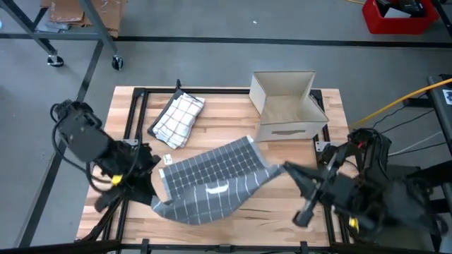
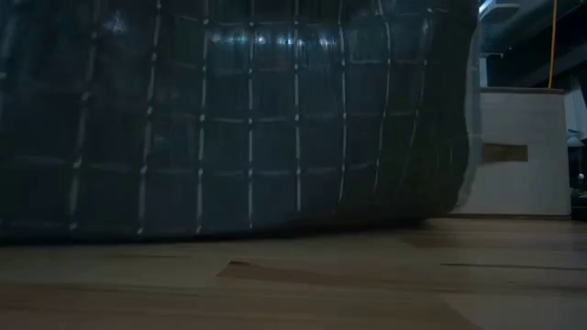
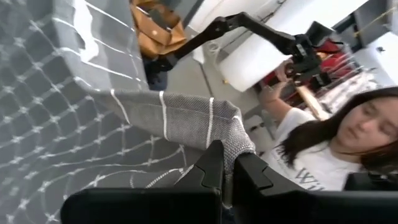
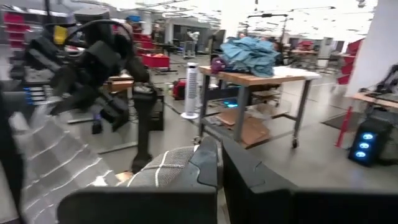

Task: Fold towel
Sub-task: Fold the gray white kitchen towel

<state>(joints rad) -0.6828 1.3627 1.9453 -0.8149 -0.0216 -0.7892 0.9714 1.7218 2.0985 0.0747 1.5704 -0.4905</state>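
A dark grey towel [image 1: 215, 176] with a white grid hangs between my two grippers above the middle of the table. It sags toward the near edge, and in the low view its lower edge [image 2: 229, 225] comes down to about the tabletop. My left gripper [image 1: 157, 171] is shut on the towel's left end. My right gripper [image 1: 284, 168] is shut on its right end. Both ends are raised. My left gripper pinches a corner of the towel [image 3: 235, 138] between its two fingers [image 3: 211, 165]. It comes roughly level from the table's left side. The cloth spreads away from the fingers and sags; one layer or several, I cannot tell. My right gripper pinches a bunched edge of the towel [image 4: 177, 163] between its two fingers [image 4: 239, 168]. It comes about level from the table's right side. The cloth falls away toward the other arm.
A folded white checked towel [image 1: 178, 120] lies at the far left of the table. An open cardboard box [image 1: 288, 106] stands at the far right. A person [image 3: 348, 143] sits beyond the table in the left wrist view.
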